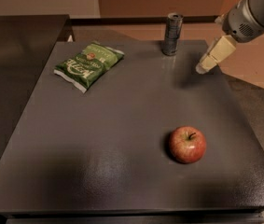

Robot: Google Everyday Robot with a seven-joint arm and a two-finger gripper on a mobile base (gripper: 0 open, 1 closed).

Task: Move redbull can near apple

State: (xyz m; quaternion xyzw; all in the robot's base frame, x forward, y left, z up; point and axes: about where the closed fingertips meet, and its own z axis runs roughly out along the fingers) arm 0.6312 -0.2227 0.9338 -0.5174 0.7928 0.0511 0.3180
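Because it lies closest to us, the round red apple with yellow patches and a short dark stem [187, 144] comes first. It rests on the front right part of the flat dark grey table [99, 139]. There is room beside it, which I think is good for setting a can down there.

Farther back, on the left, lies a green crinkly snack bag [88, 64]. It is flat on the table and well apart from the apple. It is not part of the job, so it is best left alone.

Farther back on the right, the cream-coloured tool [203, 67] hangs in the air over the table's right side. It is on the end of a grey arm [250, 13] that comes in from the top right corner. It points down and to the left, toward the can, so I think it is getting ready to reach for it. It touches nothing. The tool is open.

Farthest away stands the slim tall silver-blue metal redbull can [172, 34]. It is upright at the back edge of the table, near the tool but apart from it, and well apart from the apple. So the job is not done yet.

I count one apple, one snack bag, one tool, one can and one table.
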